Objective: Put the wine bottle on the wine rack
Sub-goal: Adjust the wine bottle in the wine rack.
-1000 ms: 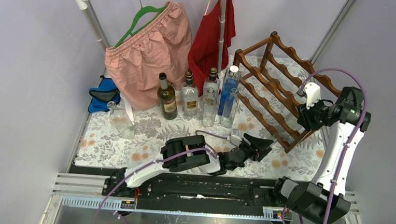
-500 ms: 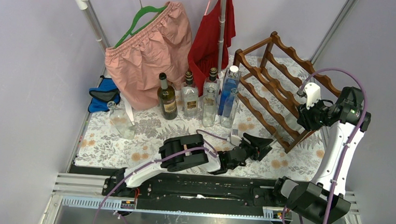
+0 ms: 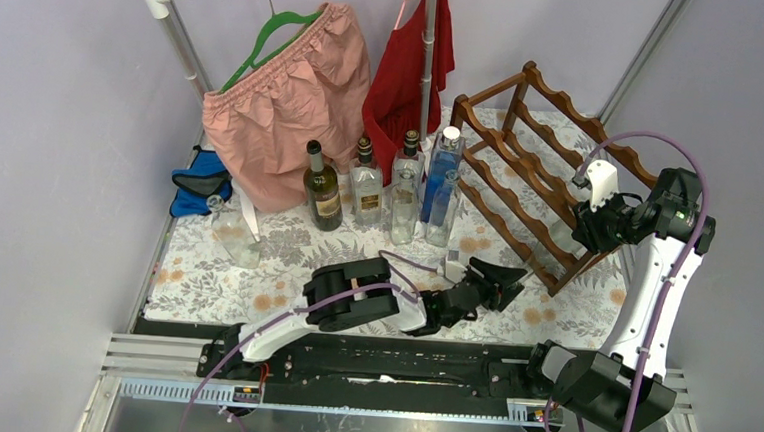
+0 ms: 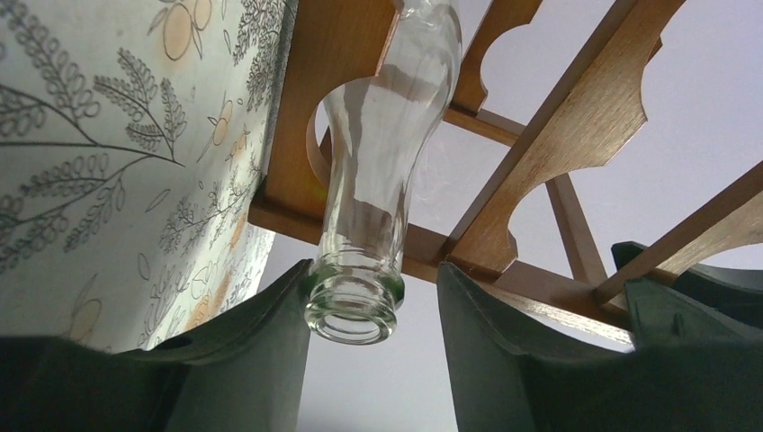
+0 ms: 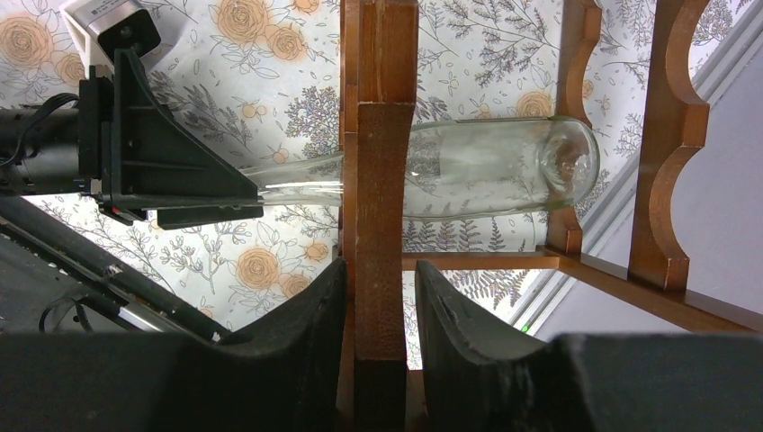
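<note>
**A:** Starting nearest, what is the left gripper doing?

**B:** It is sitting low beside the floral tablecloth, its jaws straddling the mouth of the wine bottle. They are standing about half open. One finger is touching or just beside the lip and the other is showing a gap, so it is not clamping the glass.

**A:** And where is the bottle lying?

**B:** It is lying on its side in what looks like the bottom tier of the wine rack. In the left wrist view its mouth is pointing back at the camera. Its body is running away toward 12 o'clock through a scallop in the front rail.

**A:** And farther off?

**B:** The right gripper is working at about 2 o'clock from the left one in the top view, closed on a wooden upright of the rack. In its view the bottle is crossing behind that upright, neck at 9 o'clock and base at 3 o'clock by the back rail.

**A:** So what is the next move hanging on?

**B:** Probably that long axis. The left hand is the nearer one, right at the mouth, so any push or withdrawal is likely going straight along it. A sideways tug would be risking the neck's seat.
</note>
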{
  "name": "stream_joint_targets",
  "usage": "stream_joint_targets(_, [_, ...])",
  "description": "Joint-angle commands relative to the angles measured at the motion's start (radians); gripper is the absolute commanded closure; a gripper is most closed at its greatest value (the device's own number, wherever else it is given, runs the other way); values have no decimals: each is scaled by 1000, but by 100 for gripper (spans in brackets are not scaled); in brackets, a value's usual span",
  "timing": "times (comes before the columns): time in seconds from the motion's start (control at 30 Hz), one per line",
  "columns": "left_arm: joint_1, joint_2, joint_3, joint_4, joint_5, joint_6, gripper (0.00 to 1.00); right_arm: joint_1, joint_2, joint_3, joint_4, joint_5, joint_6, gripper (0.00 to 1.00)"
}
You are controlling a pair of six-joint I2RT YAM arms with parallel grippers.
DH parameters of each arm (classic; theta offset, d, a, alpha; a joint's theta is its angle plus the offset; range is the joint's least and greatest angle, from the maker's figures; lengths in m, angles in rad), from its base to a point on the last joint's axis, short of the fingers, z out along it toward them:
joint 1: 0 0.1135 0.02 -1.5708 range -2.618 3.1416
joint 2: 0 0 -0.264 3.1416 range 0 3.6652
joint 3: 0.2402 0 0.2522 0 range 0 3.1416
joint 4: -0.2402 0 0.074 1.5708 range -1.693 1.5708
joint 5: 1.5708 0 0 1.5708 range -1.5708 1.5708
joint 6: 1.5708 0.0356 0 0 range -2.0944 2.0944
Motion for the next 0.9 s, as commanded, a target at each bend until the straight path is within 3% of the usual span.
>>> stream_joint_targets(0.0, [-1,61,-42,-318,-21,-191,38,7,-29,5,-144,-39,-28,100])
stream_joint_targets(0.43, [-6,-19,-9,-711,58,-287,34,6,-33,7,-147,-40,-31,100])
stream_joint_targets(0.77, [-3,3,-63,-550,30,-296,40,6,-31,4,-146,-32,-34,100])
stream_joint_targets(0.87, [-3,4,-70,-520,14,-285,50,6,-28,7,-146,-30,-35,100])
